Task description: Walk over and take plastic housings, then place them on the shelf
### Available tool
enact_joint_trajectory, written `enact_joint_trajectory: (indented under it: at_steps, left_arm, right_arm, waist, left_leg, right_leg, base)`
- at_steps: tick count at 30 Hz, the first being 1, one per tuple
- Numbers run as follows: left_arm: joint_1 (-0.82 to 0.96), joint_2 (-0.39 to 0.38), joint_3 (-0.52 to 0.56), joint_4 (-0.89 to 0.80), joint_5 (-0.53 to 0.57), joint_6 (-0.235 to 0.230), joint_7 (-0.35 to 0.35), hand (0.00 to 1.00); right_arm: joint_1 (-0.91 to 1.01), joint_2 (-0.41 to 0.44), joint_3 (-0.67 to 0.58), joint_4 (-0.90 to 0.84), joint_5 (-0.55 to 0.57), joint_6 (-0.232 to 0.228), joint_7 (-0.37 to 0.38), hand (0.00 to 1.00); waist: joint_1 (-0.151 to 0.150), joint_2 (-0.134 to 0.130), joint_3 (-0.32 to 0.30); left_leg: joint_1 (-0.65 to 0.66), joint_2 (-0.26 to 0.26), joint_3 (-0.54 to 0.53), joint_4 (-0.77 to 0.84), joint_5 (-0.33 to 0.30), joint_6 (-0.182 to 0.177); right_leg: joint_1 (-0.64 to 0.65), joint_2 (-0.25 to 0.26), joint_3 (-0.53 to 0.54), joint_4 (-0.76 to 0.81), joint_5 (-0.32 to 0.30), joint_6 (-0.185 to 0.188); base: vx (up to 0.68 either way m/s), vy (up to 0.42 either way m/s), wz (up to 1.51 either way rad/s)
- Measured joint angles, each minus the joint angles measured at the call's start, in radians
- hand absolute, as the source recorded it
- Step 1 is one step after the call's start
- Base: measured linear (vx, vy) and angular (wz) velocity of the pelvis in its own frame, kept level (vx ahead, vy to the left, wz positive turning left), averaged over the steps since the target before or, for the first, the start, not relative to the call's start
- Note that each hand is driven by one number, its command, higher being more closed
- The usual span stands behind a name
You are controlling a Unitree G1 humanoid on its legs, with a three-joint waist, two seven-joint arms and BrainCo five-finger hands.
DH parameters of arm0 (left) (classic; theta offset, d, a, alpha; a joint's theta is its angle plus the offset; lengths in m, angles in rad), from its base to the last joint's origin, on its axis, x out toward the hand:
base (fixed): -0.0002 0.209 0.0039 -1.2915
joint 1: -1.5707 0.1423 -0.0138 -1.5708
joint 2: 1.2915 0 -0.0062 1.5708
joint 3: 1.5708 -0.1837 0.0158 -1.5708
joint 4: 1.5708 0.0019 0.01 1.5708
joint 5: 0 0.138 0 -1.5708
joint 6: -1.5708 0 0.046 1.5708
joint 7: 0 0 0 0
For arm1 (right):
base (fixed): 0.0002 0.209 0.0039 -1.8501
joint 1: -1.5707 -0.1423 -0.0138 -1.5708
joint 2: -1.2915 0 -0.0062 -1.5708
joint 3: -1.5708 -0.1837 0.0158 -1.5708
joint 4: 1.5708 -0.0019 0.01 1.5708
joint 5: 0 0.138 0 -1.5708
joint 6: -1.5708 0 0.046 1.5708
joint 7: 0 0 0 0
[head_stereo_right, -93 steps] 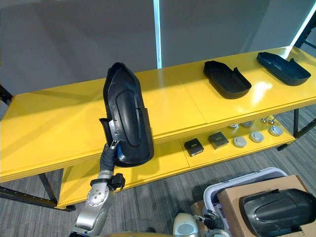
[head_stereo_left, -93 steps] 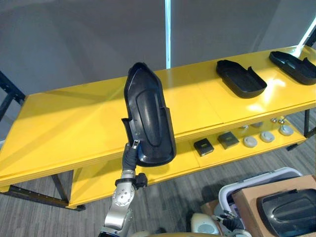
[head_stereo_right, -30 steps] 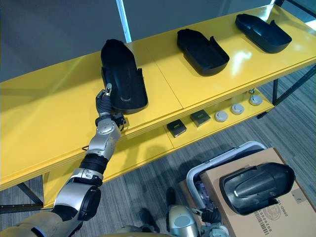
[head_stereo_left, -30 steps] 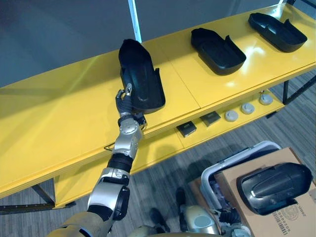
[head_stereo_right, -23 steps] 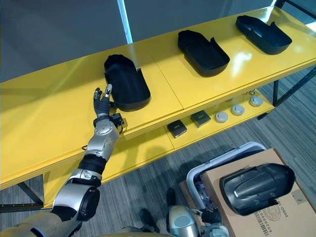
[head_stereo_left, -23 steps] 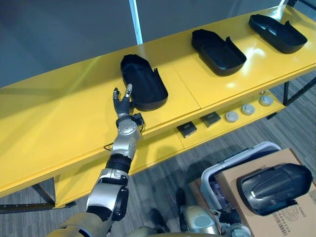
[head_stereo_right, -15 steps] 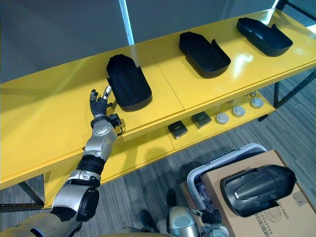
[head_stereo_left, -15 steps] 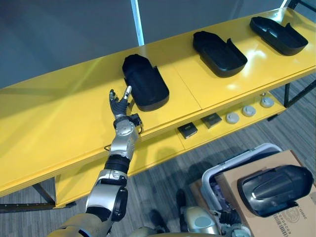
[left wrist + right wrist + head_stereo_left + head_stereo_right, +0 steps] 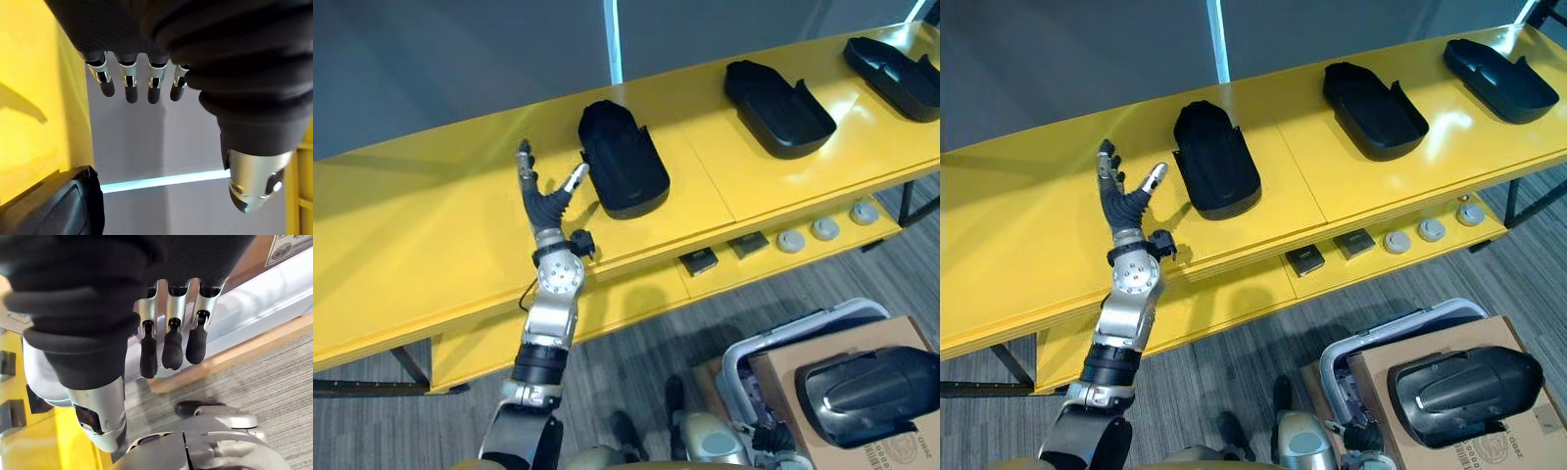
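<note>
As I look at the yellow shelf (image 9: 431,225), the nearest housing (image 9: 625,171) lies on its top board, with another housing (image 9: 778,93) toward 2 o'clock. My left hand (image 9: 543,201) is spread and empty at its 8 o'clock. My right hand (image 9: 171,347) hangs relaxed, holding nothing.

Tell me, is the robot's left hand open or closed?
Open: the left hand has its fingers spread straight and holds nothing, beside the housing lying on the shelf.
</note>
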Motion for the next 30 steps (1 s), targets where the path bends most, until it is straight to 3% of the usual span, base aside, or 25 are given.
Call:
enact_joint_trajectory:
  at_steps: [8, 15, 30]
  left_arm:
    - [0.033, 0.011, -0.154, 0.002, 0.132, -0.030, -0.090, 1.00]
    - [0.018, 0.002, -0.189, 0.074, 0.184, -0.029, -0.095, 1.00]
    - [-0.215, 0.037, -0.165, 0.235, 0.344, 0.060, -0.089, 1.00]
  right_arm:
    - [-0.016, -0.005, 0.004, 0.010, -0.002, -0.015, 0.018, 0.00]
    - [-0.019, -0.014, 0.026, 0.009, -0.003, -0.016, 0.016, 0.00]
    - [-0.026, -0.015, 0.024, 0.010, -0.003, -0.015, 0.019, 0.00]
  waist:
    - [-0.004, 0.005, -0.006]
    - [-0.030, 0.013, -0.020]
    - [-0.038, 0.011, -0.021]
  left_leg:
    - [-0.030, 0.007, 0.035, 0.002, -0.004, -0.005]
    - [-0.032, 0.007, 0.054, -0.003, -0.004, -0.005]
    - [-0.102, 0.011, 0.077, 0.074, -0.044, 0.024]
  right_leg:
    - [-0.044, 0.008, 0.028, 0.009, -0.008, 0.011]
    - [-0.057, 0.010, 0.041, 0.013, -0.004, 0.007]
    - [-0.116, 0.003, 0.074, 0.035, 0.000, 0.010]
  base:
    - [-0.05, -0.014, -0.11]
    - [0.00, 0.003, -0.06]
    - [0.00, 0.004, -0.05]
